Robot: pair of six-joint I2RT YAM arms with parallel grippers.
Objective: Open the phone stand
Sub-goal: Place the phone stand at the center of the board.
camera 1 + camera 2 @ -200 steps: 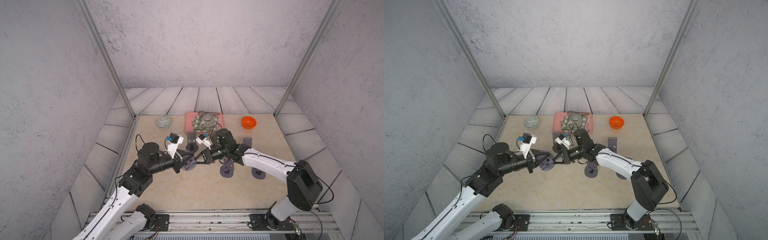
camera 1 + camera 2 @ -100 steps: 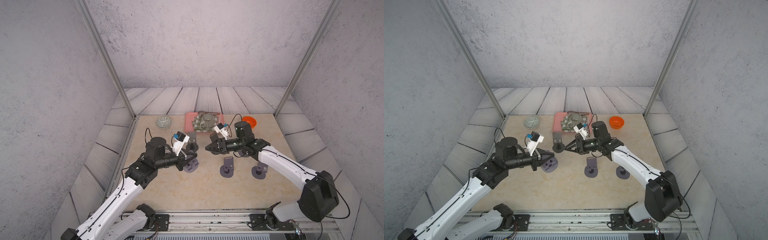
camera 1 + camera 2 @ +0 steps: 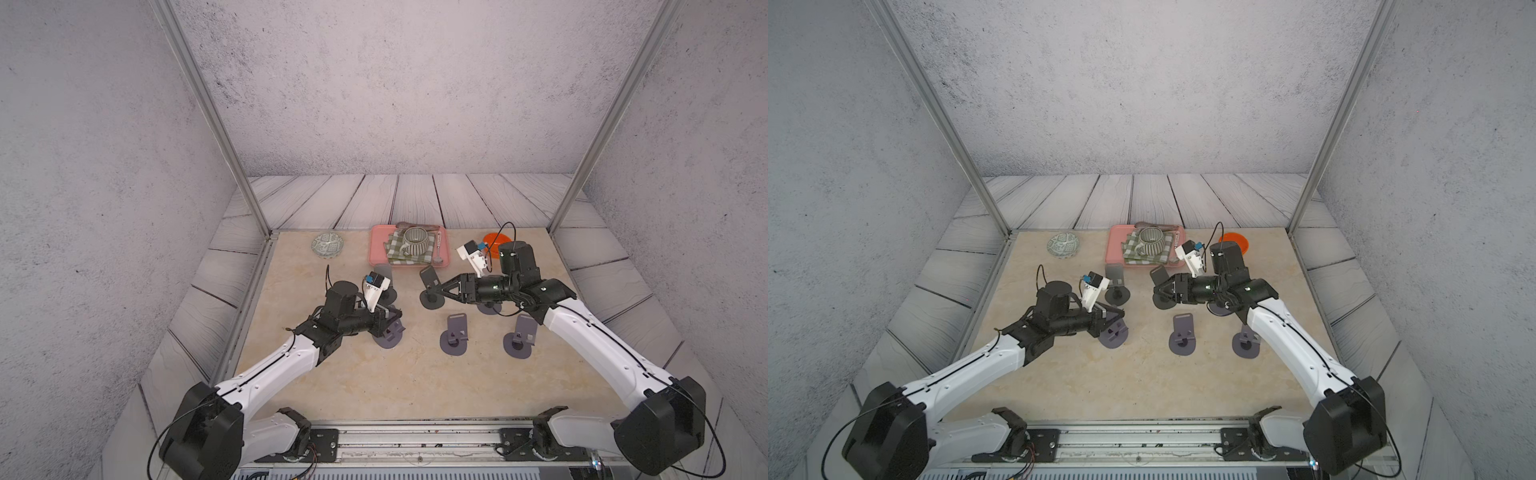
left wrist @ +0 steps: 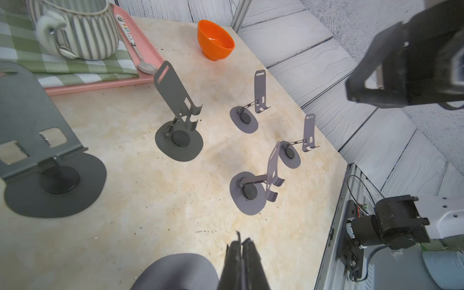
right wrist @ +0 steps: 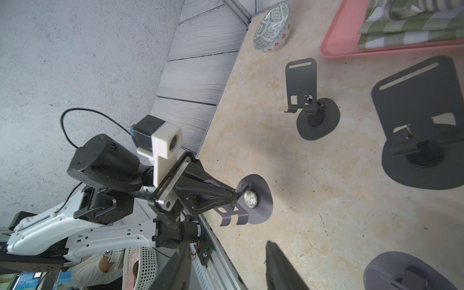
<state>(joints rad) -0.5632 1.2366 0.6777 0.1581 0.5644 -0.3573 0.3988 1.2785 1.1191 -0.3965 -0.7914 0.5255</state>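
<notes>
Purple stand [image 3: 390, 336] is at the left of the table [image 3: 374, 386]; my left claw [image 5: 236, 196] is clamped on its hinge, I think to set it down unfolded. My right claw [image 3: 434, 287] is apart, empty. The right wrist view shows this pinch; both top views show it too.

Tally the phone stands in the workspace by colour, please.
Dark grey phone stands: 2
Purple phone stands: 4
Total: 6
</notes>
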